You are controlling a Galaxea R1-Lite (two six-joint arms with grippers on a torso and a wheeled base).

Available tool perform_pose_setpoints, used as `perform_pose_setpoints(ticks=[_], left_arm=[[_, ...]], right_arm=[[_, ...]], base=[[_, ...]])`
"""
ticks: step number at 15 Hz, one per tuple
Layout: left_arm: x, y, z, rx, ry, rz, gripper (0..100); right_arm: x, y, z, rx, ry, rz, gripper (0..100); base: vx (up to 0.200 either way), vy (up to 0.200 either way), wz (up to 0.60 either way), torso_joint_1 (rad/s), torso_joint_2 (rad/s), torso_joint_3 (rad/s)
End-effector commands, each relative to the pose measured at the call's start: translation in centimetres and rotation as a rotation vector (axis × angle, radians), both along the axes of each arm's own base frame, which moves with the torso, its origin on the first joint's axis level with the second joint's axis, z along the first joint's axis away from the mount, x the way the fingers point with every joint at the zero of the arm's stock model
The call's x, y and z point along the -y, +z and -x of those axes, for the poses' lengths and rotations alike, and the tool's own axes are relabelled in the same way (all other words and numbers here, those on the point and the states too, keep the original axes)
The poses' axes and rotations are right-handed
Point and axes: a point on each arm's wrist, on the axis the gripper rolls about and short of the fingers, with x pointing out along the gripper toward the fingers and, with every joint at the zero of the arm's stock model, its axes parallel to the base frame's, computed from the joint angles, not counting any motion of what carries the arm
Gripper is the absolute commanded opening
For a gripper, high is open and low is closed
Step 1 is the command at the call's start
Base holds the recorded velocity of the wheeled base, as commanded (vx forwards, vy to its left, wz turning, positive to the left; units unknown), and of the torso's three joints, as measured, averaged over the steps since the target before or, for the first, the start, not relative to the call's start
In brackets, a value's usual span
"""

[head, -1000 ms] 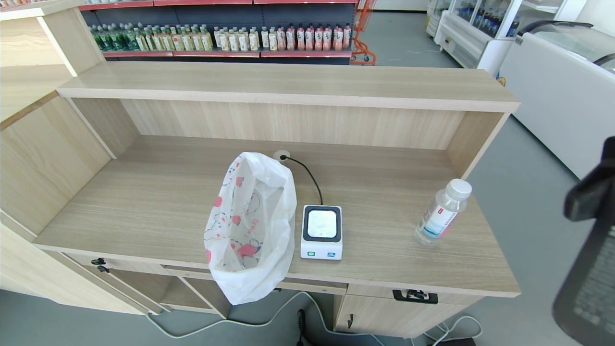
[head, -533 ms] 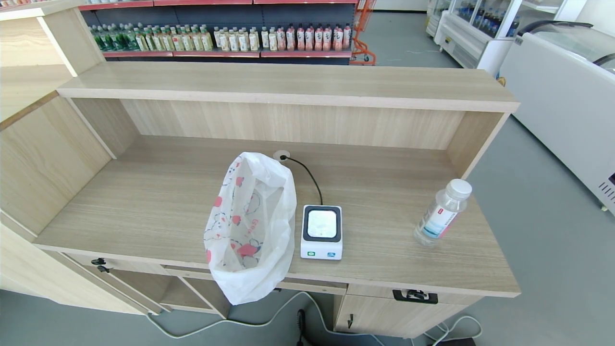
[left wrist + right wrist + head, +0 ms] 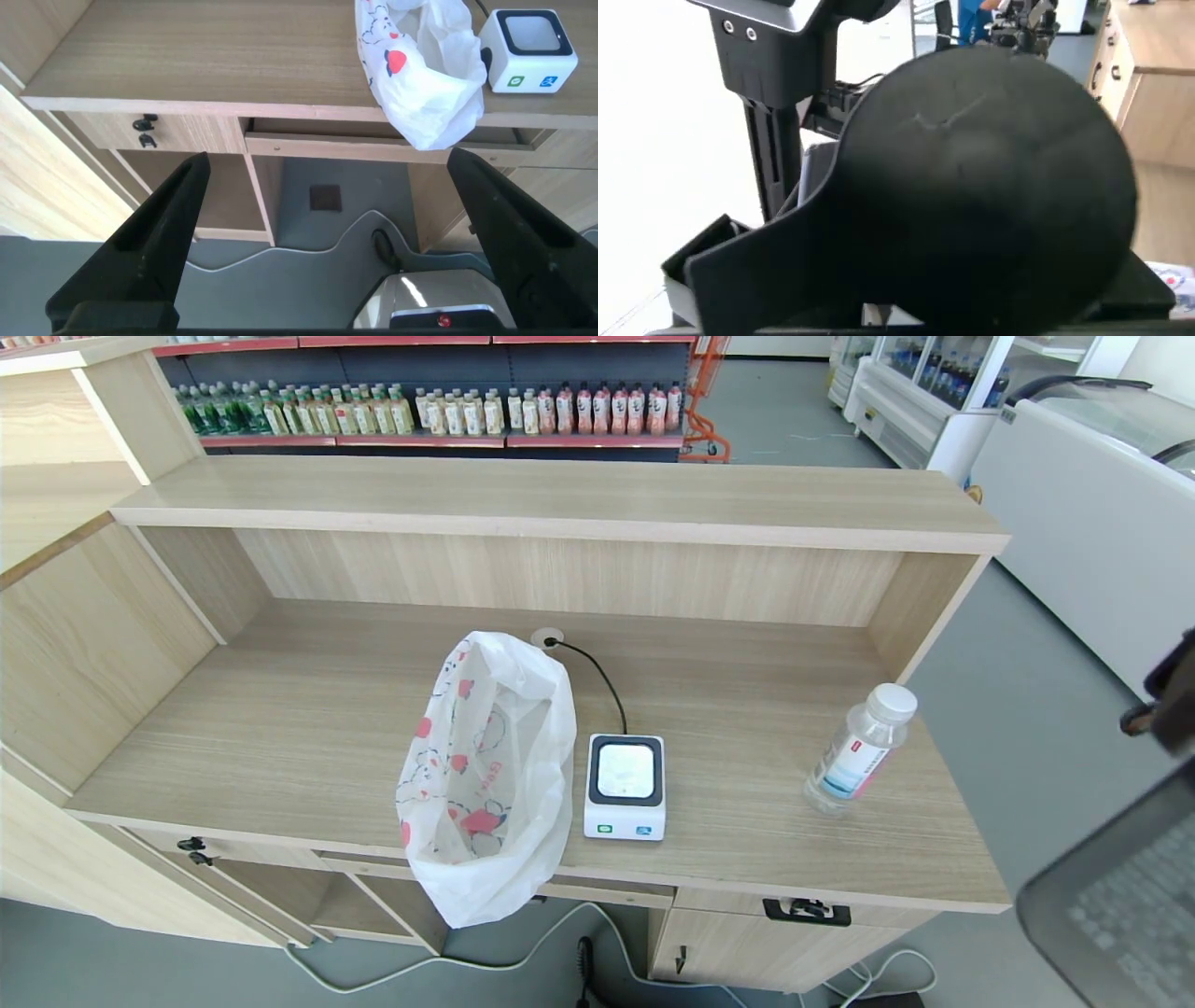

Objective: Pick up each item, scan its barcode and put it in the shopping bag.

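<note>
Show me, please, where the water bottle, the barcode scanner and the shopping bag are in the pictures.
water bottle (image 3: 851,763), head view, on its label.
barcode scanner (image 3: 625,773), head view, on the glass window on its top.
shopping bag (image 3: 551,751), head view, on its white outer wall.

shopping bag (image 3: 485,775) left of scanner (image 3: 625,787), bottle (image 3: 859,749) well right.

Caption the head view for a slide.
Open shopping bag left of the scanner on the counter, water bottle standing near its right end.
</note>
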Motion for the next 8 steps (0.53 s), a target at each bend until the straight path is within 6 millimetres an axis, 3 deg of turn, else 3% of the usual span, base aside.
perform_pose_setpoints(ticks=[1, 4, 8], left_arm=[[0.0, 0.0, 0.0, 0.0, 0.0, 0.0, 100], [0.0, 0.0, 0.0, 0.001, 0.0, 0.0, 100], [0.0, 0.0, 0.0, 0.001, 0.0, 0.0, 100]], right_arm=[[-0.9, 0.6, -1.5, 0.056, 0.0, -0.027, 0], [-1.1, 1.5, -1.6, 0.25, -0.029, -0.124, 0], [-1.2, 0.4, -1.4, 0.435, -0.028, -0.203, 0]], base=[[0.0, 0.0, 0.0, 0.0, 0.0, 0.0], [0.0, 0.0, 0.0, 0.0, 0.0, 0.0], [0.0, 0.0, 0.0, 0.0, 0.0, 0.0]])
